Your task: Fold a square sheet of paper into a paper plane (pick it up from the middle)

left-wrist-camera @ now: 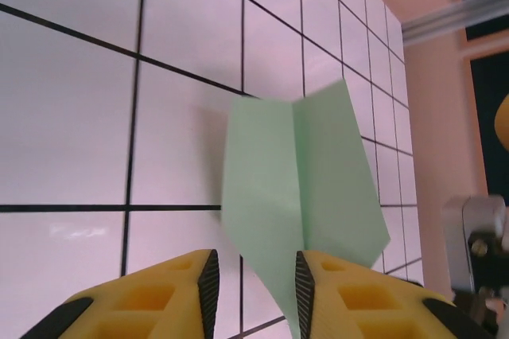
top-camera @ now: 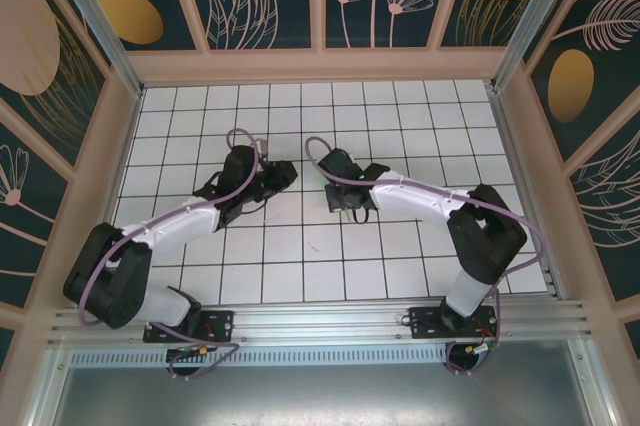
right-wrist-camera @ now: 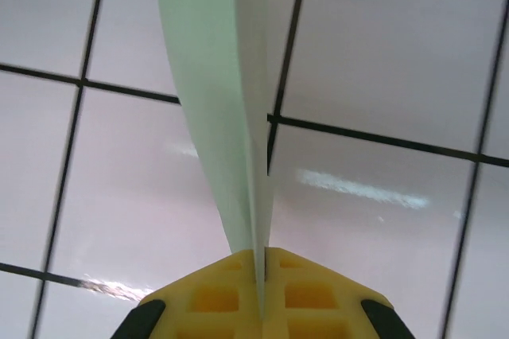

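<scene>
1. Paper plane [left-wrist-camera: 302, 188]: folded, wings splayed, above the tiled table [left-wrist-camera: 71, 116], at 12 o'clock from the left gripper [left-wrist-camera: 256, 275].
2. Right gripper [right-wrist-camera: 260, 275]: pressed together, pinching the plane's centre fold.
3. Left gripper: fingers spread, nothing between them, unclamped.
4. Judgement: a firm right pinch matters; back the left out straight, clear of the wings.

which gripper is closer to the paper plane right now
Right. The right gripper is shut on the paper plane, pinching its folded layers. The left gripper is open, with the plane lying beyond its fingers, not gripped.
</scene>
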